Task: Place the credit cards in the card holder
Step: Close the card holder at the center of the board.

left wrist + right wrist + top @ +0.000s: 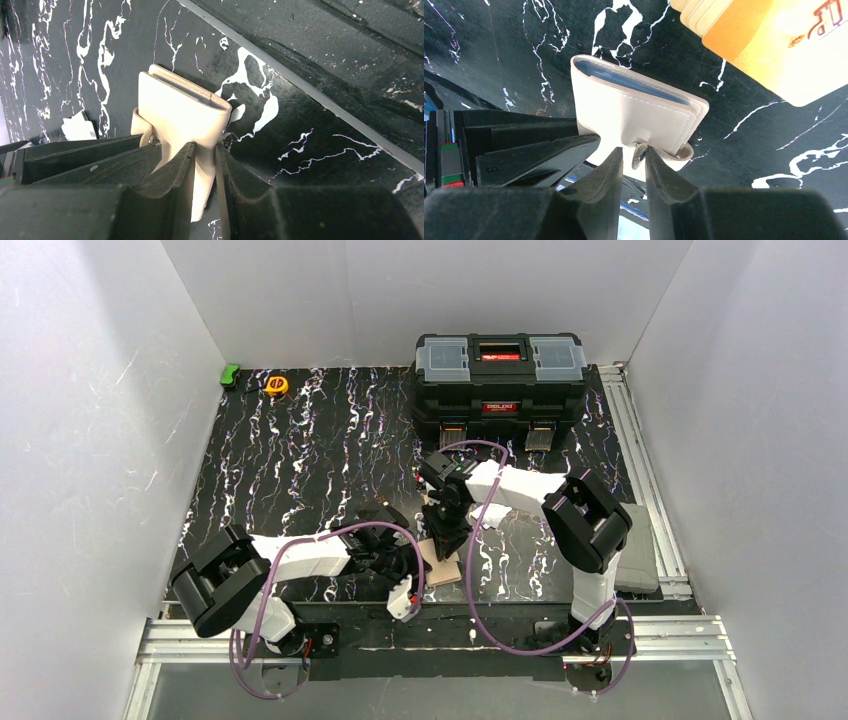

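While the left end effector (205, 150) is clenching on a cream flap of the card holder (180, 107), not far from the near edge of the table (300, 440), the holder is sitting folded between the two arms. I cannot tell if it is resting on the table or hanging a little above it.

Just behind it, the right end effector (633, 150) is reaching down from the far side. Its jaws are standing a little apart, with the snap tab (640, 154) showing in the gap, so it is looking to me to be grasping the tab.

In the right wrist view, the holder's long axis is running across the jaws, and the pale blue inside (624, 82) is showing along the edge that is pointing away from them. The orange card (774, 50) is lying beyond that edge, to the upper right, apart from the holder. I am judging the right arm to be the one for fetching it once it lets go of the tab, since the left is occupied.

This card is cut off by the frame, and cream layers are showing beside its corner that I cannot identify. From above, the arms are covering most of this spot. I am not finding the black card anywhere.

Far behind, the black toolbox (500, 380) and a yellow tape measure (276, 385) are standing well apart from the work.
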